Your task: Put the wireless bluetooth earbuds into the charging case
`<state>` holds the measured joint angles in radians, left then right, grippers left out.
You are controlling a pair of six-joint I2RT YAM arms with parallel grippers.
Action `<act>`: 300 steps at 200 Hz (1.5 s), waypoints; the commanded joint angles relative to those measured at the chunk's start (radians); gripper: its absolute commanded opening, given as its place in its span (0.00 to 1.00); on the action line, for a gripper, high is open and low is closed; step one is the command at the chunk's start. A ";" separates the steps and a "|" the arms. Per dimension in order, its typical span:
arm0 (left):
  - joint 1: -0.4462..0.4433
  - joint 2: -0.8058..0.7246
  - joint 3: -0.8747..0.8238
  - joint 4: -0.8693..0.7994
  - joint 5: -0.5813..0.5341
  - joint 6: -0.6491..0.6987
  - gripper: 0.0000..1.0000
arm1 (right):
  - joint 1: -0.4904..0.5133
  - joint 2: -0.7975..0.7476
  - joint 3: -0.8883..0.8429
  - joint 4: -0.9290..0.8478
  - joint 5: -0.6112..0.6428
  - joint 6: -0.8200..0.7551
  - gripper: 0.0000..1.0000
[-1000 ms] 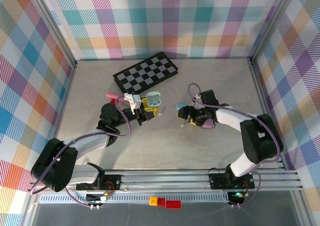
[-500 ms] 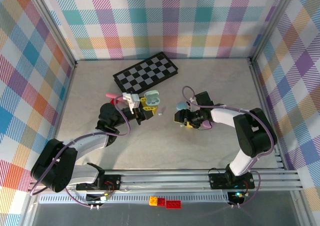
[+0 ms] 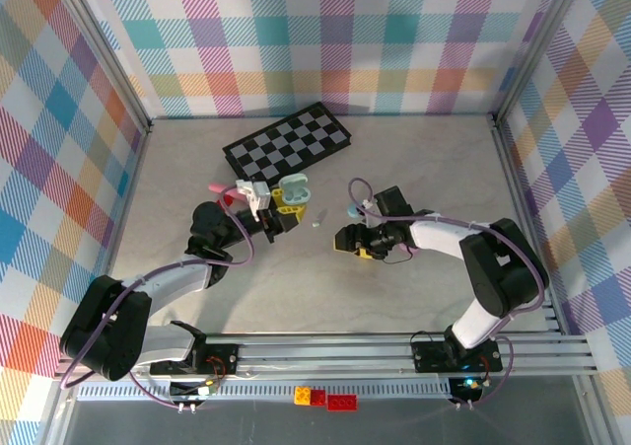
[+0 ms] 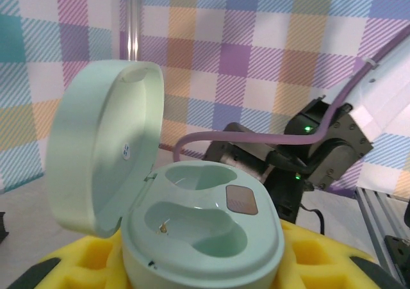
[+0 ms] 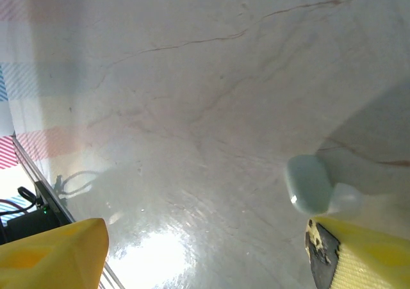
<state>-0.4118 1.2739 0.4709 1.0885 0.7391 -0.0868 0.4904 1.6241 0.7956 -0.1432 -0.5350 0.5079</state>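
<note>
Mint-green plastic charging case [image 4: 192,238], lid open, clamped in left gripper [image 3: 284,208]; right gripper [image 3: 345,238] slid left.
Its jaws wide, empty, near pale-green earbud [image 5: 311,185]: pickup next.

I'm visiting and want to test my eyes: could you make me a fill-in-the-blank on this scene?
The charging case held by the left hand has its lid flipped ___.
Both of its wells are ___.
The right hand is wide ___, with an earbud on the table near it.
The board at the back has squares of black and ___.
Missing words: open; empty; open; white.
</note>
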 commanded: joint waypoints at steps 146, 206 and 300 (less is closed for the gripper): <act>0.241 -0.095 -0.118 0.132 -0.148 -0.085 0.35 | 0.406 0.174 0.405 -0.593 1.053 -0.270 0.60; 0.245 -0.114 -0.123 0.101 -0.139 -0.073 0.36 | 0.445 0.309 0.495 -0.623 1.114 -0.300 0.43; 0.246 -0.109 -0.118 0.090 -0.130 -0.068 0.36 | 0.445 0.345 0.509 -0.653 1.141 -0.301 0.34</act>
<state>-0.1802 1.1805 0.3550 1.1568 0.6006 -0.1646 0.9310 1.9472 1.2850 -0.7624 0.5877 0.2153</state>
